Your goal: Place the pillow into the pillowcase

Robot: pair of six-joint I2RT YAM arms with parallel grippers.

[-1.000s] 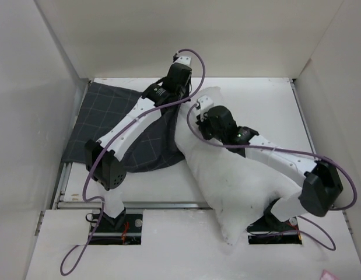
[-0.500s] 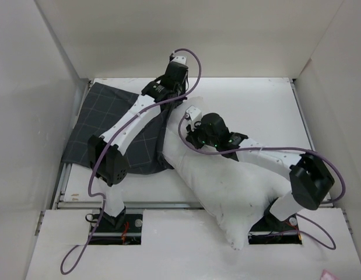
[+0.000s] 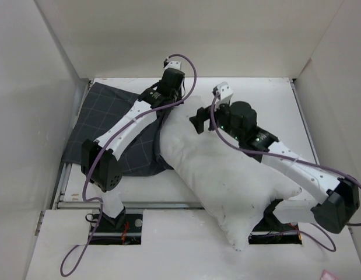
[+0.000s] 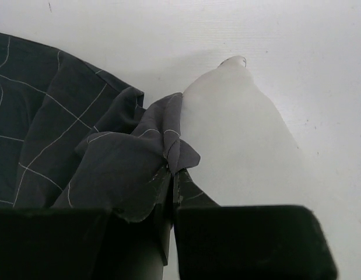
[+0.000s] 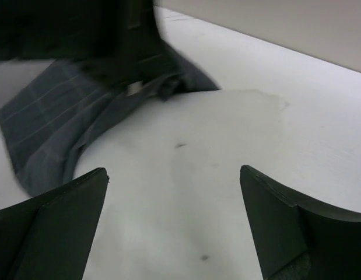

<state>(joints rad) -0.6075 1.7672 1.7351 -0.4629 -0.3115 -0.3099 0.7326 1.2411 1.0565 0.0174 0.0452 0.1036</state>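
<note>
Since one second ago my right claw (image 3: 199, 120) has lifted off the pillow (image 3: 227, 175) toward the far edge. The pillow runs from far-centre to the near-right corner, and the pillowcase (image 3: 104, 111) lies far-left.

Left wrist view: my left claw (image 4: 171, 175) clamps the case hem beside the pillow corner.

Right wrist view: the right claw stands apart, empty.

Risk: the hem slips and the mouth closes.

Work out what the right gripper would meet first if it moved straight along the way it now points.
Most likely the pillow: in the right wrist view the open right gripper looks down onto its white surface, with the pillowcase bunched further ahead. Depth is hard to judge.
</note>
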